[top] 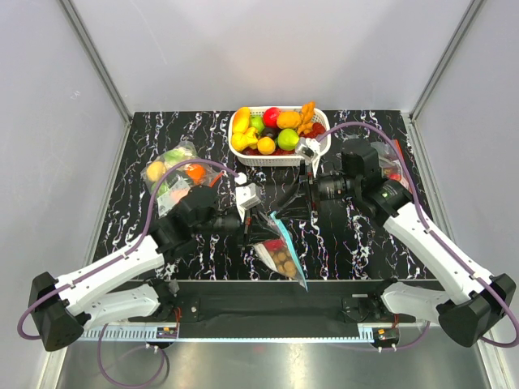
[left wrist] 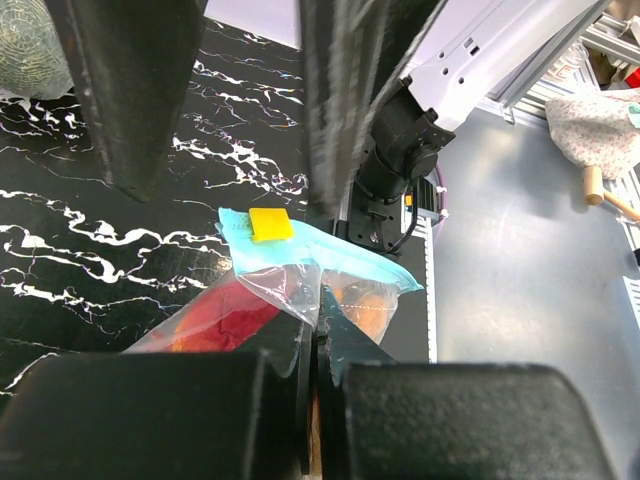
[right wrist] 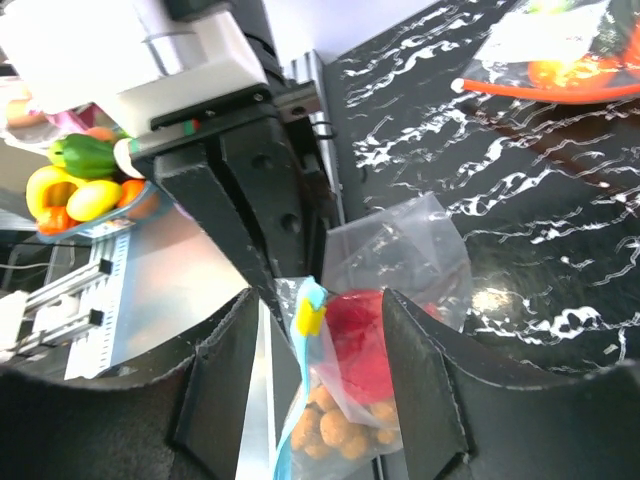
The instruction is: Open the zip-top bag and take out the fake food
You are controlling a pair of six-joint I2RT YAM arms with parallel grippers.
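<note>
Zip-top bag (top: 281, 251) sits just below the centre of the top view, held up in the air above the black, white-veined bench (top: 349, 247), between the tips of the two arms. Toward the top of that frame a white basket (top: 268, 160) holds yellow, green, orange and red fruits. At the upper left a second clear bag (top: 174, 174) of fruit lies well apart.

The left pincer (left wrist: 312, 335) is clamped on a fold of the clear film, which is pinched between its pressed-together jaws at the bottom of the left wrist view. The right pincer (right wrist: 320, 300) is spread wide, one finger on each side of the bag's mouth. Whether those fingers touch it cannot be told.

The bag is small, clear and crinkly, and catches glare. A teal-blue zip strip (left wrist: 340, 258) runs along its mouth. Inside, a glossy red fruit (right wrist: 358, 335) lies above a cluster of tan-brown balls (right wrist: 335, 430). A yellow slider (left wrist: 271, 224) sits on the strip.
</note>
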